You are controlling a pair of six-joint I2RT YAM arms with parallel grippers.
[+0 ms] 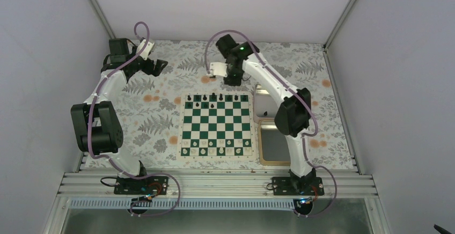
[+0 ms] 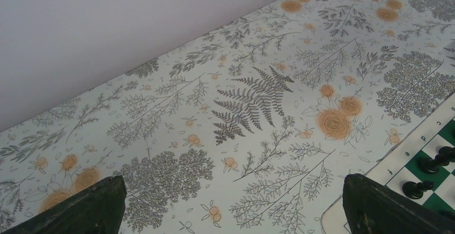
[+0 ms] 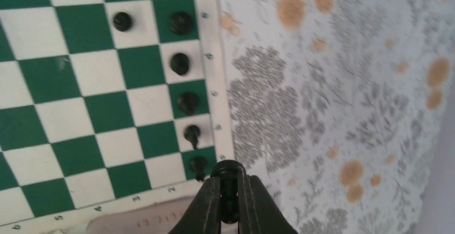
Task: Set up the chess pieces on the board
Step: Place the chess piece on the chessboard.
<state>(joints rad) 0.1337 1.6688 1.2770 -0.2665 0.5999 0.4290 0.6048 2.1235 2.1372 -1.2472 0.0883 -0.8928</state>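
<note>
The green-and-white board point(image 1: 216, 126) lies mid-table, with black chess pieces point(image 1: 213, 99) on its far ranks. My right gripper point(image 1: 233, 78) hovers past the board's far right corner. In the right wrist view it point(image 3: 229, 188) is shut on one black chess piece point(image 3: 228, 168), held by its stem just off the board's corner point(image 3: 86, 73). A file of black pieces point(image 3: 180, 63) stands along that edge. My left gripper point(image 1: 161, 65) is off to the far left, open point(image 2: 233, 191) over bare tablecloth. The board's corner point(image 2: 424, 148) and black pieces point(image 2: 437, 161) show at that view's right edge.
Small white pieces point(image 1: 214, 148) fill the board's near rows. Two gold-rimmed metal tins point(image 1: 273, 143) point(image 1: 264, 102) lie right of the board under the right arm. A floral cloth point(image 1: 161, 110) covers the table, and grey walls close it in.
</note>
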